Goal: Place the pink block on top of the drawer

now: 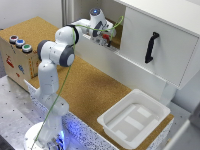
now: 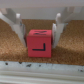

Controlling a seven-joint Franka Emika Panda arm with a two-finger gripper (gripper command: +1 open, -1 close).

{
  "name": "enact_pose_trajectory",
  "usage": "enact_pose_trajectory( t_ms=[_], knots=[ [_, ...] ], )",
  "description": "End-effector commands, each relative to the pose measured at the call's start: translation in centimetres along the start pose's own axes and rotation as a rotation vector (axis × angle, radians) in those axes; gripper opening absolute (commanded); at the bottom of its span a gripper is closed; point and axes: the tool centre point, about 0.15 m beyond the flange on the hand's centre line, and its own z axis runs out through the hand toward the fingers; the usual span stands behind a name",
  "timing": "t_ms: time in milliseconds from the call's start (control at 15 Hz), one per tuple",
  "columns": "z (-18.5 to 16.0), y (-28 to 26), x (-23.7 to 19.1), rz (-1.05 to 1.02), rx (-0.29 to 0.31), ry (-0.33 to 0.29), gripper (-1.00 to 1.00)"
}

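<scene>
A: Exterior view. What does the arm show?

B: The white arm (image 1: 55,55) reaches across the cork table (image 1: 95,90) to the raised cork ledge (image 1: 117,40) beside the drawer front with its black handle (image 1: 151,47). The gripper (image 1: 106,40) hangs low over that ledge; a speck of red shows at its tip, too small to identify. A white tray (image 1: 134,119) lies near the table's edge, and a wooden box (image 1: 17,57) with coloured buttons stands at the exterior view's left.

A: Wrist view?

B: The pink block (image 2: 40,44) rests on the cork surface between the fingers (image 2: 15,22), which are spread wide; contact cannot be told.
</scene>
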Motion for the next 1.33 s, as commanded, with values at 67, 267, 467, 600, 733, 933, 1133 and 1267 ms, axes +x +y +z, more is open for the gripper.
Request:
enact_pose_trajectory(
  t_ms=[67, 267, 467, 600, 733, 933, 1133, 1267],
  knots=[
    [-4.5, -1.8, -1.3, 0.046, -0.184, -0.006, -1.0],
    [-7.3, -2.5, -2.1, 0.052, -0.187, 0.024, -1.0],
    [-9.8, -4.2, -4.9, 0.068, -0.166, 0.019, -1.0],
    [-10.8, -5.8, -6.8, 0.068, -0.142, 0.004, -1.0],
    [-11.7, -8.6, -8.9, 0.042, -0.106, -0.02, -1.0],
    [-12.7, -12.9, -10.5, -0.018, -0.037, -0.031, -1.0],
    [-13.6, -17.3, -11.2, -0.158, 0.083, -0.019, -1.0],
    [-13.8, -20.3, -11.7, -0.268, 0.201, -0.028, -1.0]
  ],
)
